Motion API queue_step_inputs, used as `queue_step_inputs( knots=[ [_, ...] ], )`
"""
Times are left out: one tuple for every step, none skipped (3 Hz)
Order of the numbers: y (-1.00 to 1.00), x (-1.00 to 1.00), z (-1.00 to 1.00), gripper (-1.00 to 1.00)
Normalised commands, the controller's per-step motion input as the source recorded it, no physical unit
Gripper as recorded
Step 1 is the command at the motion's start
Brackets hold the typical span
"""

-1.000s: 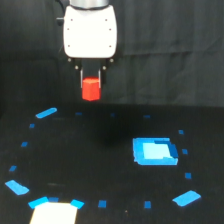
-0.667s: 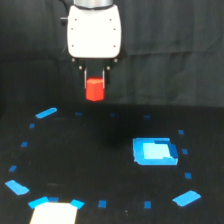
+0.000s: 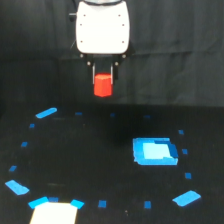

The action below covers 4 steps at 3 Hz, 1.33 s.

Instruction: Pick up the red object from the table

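Your gripper (image 3: 103, 84) is pinching the block (image 3: 103, 85) between its jaws, and it is riding higher than a second ago, drifting slightly toward the exterior view's right. The block is hanging clear of the table (image 3: 100, 155), with the blue patch (image 3: 155, 151) lying to the right of the jaws in that view, so you are looking at a pickup essentially done.

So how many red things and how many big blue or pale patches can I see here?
Red object, held in the gripper above the table: 1
Large blue rectangular patch: 1
Pale patch: 1
Total: 3
Small blue tape marks are scattered too; some are too blurred to count.
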Motion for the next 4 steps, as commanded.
queue_step_inputs(
  knots=[
    [-0.33,0.49,0.21,-1.00],
    [-0.21,0.27,0.30,-1.00],
    [0.19,0.48,0.05,-1.00],
    [-0.02,0.10,0.46,-0.99]
  ],
)
